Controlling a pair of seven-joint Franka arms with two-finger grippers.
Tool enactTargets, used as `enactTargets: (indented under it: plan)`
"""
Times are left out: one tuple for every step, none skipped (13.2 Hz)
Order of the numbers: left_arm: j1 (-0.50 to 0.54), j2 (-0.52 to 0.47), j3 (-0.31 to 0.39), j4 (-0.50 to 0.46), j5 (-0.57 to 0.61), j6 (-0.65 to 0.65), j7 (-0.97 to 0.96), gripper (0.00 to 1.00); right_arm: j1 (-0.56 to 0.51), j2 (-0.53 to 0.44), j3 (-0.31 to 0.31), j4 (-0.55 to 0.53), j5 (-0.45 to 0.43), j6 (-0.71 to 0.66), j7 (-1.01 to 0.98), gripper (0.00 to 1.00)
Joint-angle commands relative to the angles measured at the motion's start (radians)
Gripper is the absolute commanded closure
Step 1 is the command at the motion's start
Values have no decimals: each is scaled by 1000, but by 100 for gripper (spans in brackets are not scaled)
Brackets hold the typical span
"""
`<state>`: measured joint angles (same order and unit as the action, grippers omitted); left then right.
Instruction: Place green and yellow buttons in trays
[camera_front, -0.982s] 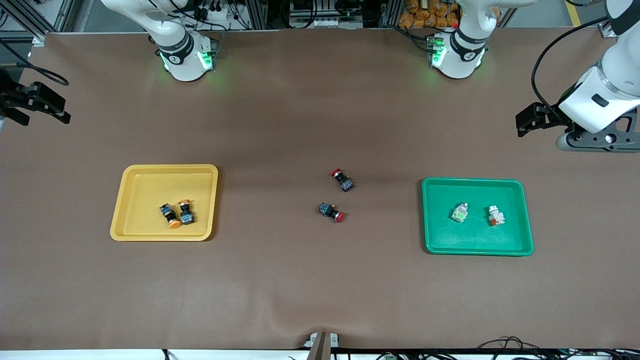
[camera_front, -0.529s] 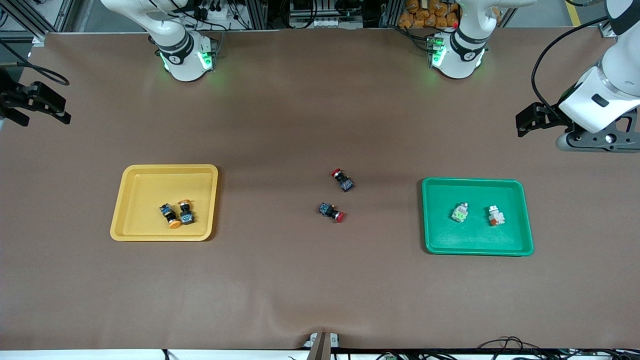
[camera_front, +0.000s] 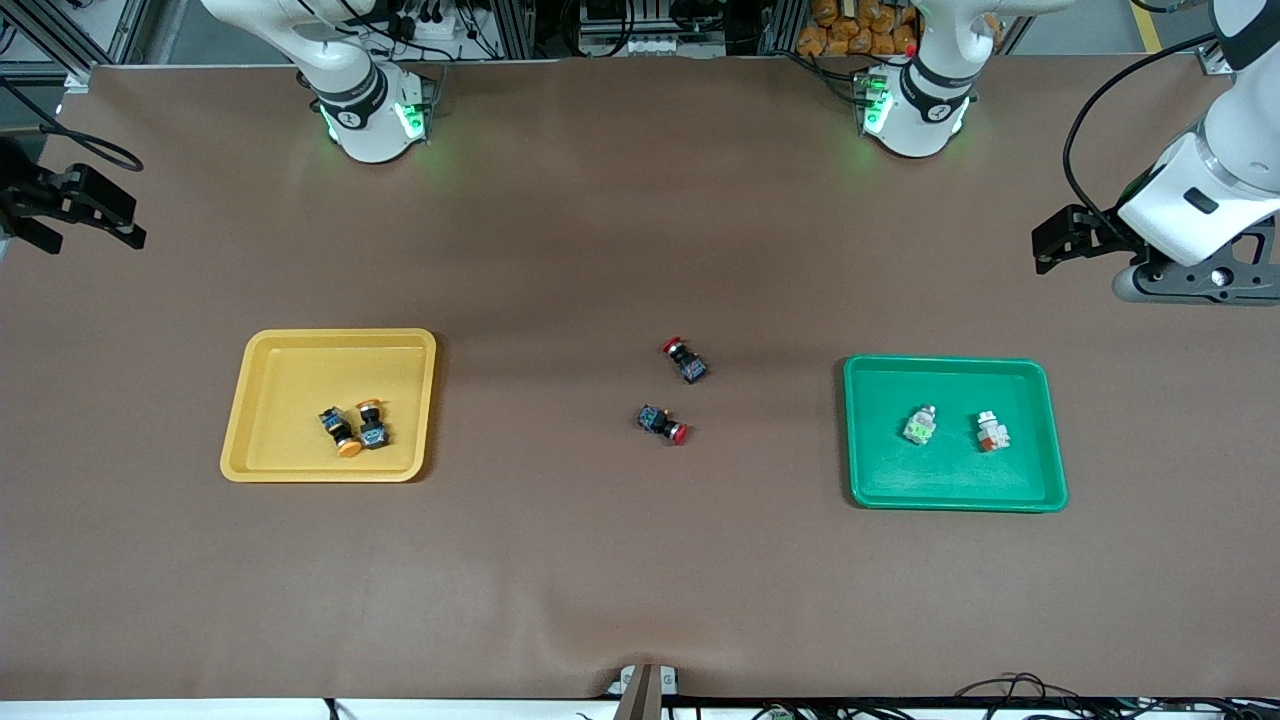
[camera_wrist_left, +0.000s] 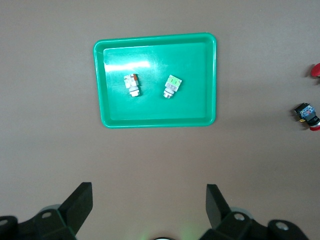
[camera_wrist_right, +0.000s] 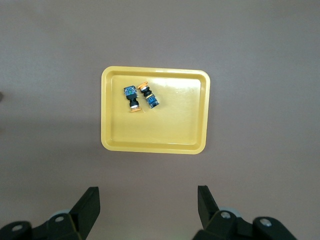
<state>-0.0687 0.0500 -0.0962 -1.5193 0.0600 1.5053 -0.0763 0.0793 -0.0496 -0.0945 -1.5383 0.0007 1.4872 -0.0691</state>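
With the two red-capped black-and-blue switches at mid-table as my landmark, the nearer one (camera_front: 662, 423) lies just in front of the farther one (camera_front: 686, 360). Toward my right arm's end from them sits the shallow yellow plastic tray (camera_front: 290, 350), holding both orange-yellow-capped black-and-blue buttons (camera_front: 354, 428) side by side, touching. Toward my left arm's end sits the matching green plastic tray (camera_front: 950, 368), holding the two whitish-grey buttons, one with light green parts (camera_front: 919, 425), the other with orange-red, a little apart. My right gripper (camera_wrist_right: 146, 207) waits, released and empty, above the table's edge; my left gripper (camera_wrist_left: 149, 205) likewise, fingers spread wide, holding nothing.
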Motion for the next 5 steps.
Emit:
enactTargets:
  plan:
    - [3, 4, 0, 18, -2, -5, 10, 0, 17, 11, -2, 30, -7, -19, 26, 13]
    - [3, 5, 0, 19, -6, -5, 10, 0, 22, 11, -2, 30, -7, -18, 28, 12]
    - [4, 5, 1, 24, -8, -4, 10, 0, 22, 13, -2, 29, -8, -16, 28, 12]
    - [4, 4, 1, 34, -8, -4, 13, 0, 22, 13, -2, 29, -8, -15, 26, 12]
    - [6, 4, 4, 34, -8, -4, 15, 0, 22, 19, -2, 30, -10, -13, 25, 12]
